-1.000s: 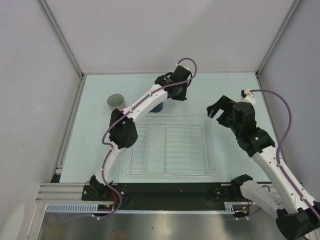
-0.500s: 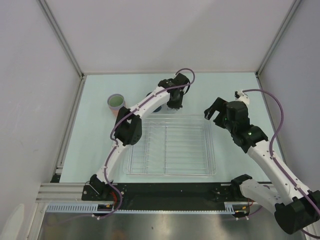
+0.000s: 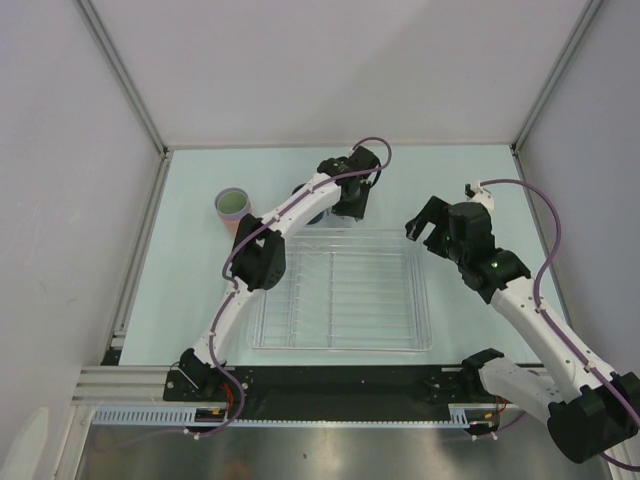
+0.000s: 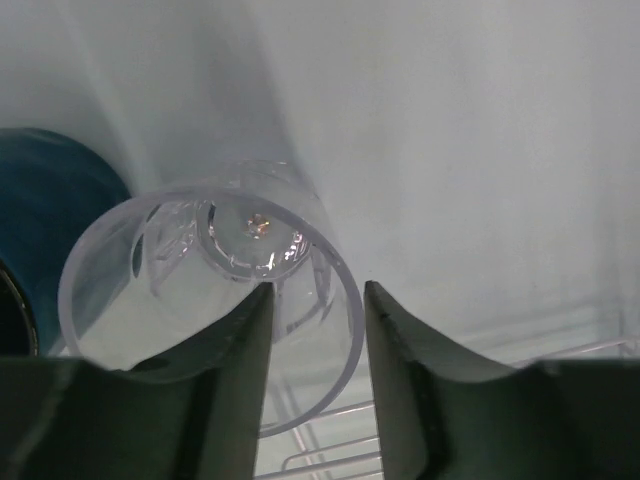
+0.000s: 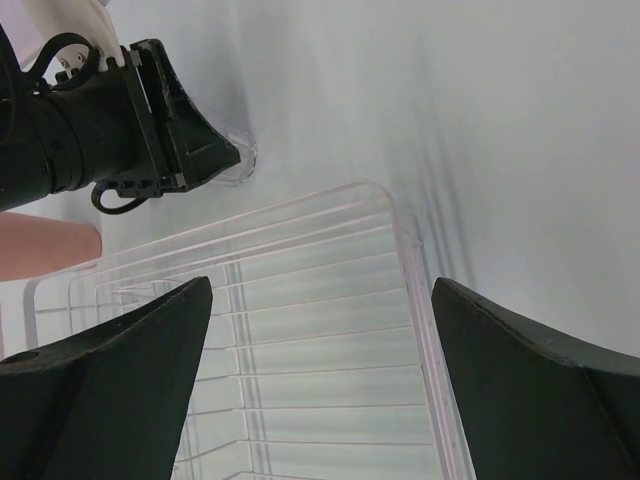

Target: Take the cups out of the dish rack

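The clear cup [image 4: 200, 270] has its rim between the parted left fingers [image 4: 235, 400], unpinched, with a dark blue mug [image 4: 50, 210] at far left. The right fingers [image 5: 520, 370] gape wide near the dish rack [image 5: 400, 225].

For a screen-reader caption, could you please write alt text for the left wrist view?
A clear cup, seen down its mouth, has its wall between the left hand's parted fingers; a dark blue mug shows at left.

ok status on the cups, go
Left claw slightly open astride clear cup rim, beside blue mug. Right claw open, empty, above dish rack. No cups seen in rack. Nothing in the way.
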Robot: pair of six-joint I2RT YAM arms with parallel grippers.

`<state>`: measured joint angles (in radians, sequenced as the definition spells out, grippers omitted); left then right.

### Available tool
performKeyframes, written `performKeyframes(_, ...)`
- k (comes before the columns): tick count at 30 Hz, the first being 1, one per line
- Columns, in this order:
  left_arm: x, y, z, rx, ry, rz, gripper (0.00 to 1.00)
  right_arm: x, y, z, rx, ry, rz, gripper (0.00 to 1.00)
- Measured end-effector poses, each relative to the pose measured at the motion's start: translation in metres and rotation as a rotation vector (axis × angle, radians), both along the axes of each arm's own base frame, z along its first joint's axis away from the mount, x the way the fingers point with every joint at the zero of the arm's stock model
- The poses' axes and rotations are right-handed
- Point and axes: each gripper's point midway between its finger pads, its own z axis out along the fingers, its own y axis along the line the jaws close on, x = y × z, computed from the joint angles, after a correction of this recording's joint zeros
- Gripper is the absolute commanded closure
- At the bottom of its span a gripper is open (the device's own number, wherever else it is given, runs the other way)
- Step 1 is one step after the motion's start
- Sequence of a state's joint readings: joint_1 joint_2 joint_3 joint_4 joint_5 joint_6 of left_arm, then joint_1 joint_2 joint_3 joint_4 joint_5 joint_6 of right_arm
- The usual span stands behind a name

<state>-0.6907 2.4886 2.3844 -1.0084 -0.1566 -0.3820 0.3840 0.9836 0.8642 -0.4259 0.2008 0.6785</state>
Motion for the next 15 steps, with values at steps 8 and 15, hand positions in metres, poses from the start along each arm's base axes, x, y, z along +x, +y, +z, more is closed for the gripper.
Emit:
performKeyframes(8, 0.002, -0.003, 0.001, -0.009, -0.011, -0.002, 0.33, 0.001, 0.000, 0.000, 0.001, -0.003, 0.000, 0.03)
performKeyframes(15, 0.005, -0.018, 0.023, -0.061, -0.083, -0.030, 0.31, 0.000, 0.000, -0.005, -0.003, 0.004, 0.000, 0.04)
